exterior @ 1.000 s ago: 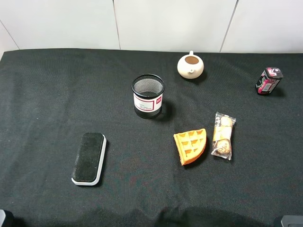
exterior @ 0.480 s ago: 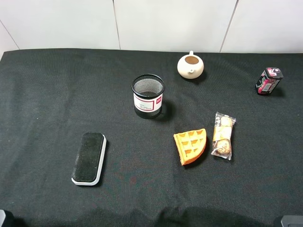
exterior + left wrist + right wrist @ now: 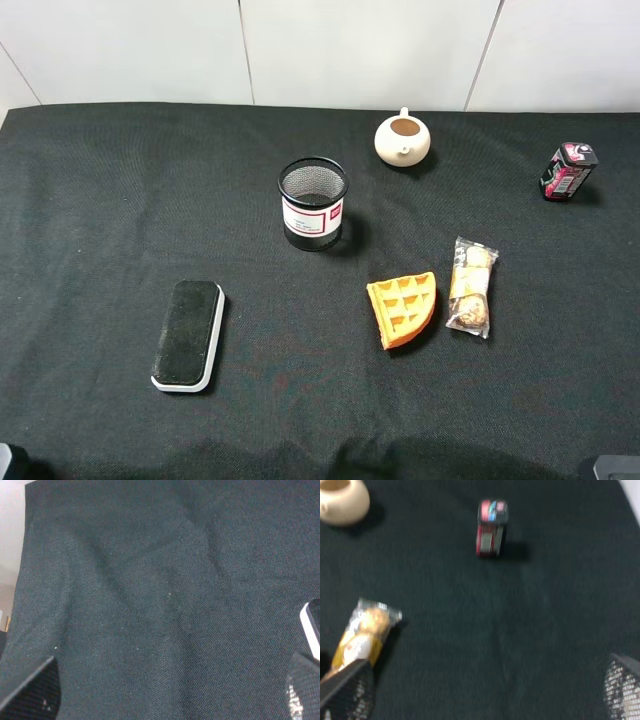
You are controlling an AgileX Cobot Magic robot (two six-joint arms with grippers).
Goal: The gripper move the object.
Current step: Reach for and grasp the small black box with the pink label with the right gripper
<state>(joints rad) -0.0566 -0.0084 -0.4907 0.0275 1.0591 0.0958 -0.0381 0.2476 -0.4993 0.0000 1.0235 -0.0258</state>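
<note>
The object, a small black carton with a red-pink label, stands at the far right of the black table. In the right wrist view the carton stands well ahead of my right gripper, which is open and empty, its mesh-patterned fingers wide apart at the frame's corners. My left gripper is open and empty over bare cloth, with the eraser's white edge just beside one finger. In the exterior view only slivers of both arms show at the front corners.
A black mesh cup stands mid-table. A cream teapot sits behind it to the right. A waffle piece and a wrapped snack lie right of centre. A flat black-and-white eraser lies front left.
No object has moved. The shadow along the table's front edge has shifted slightly, and the right wrist view is blurred.
</note>
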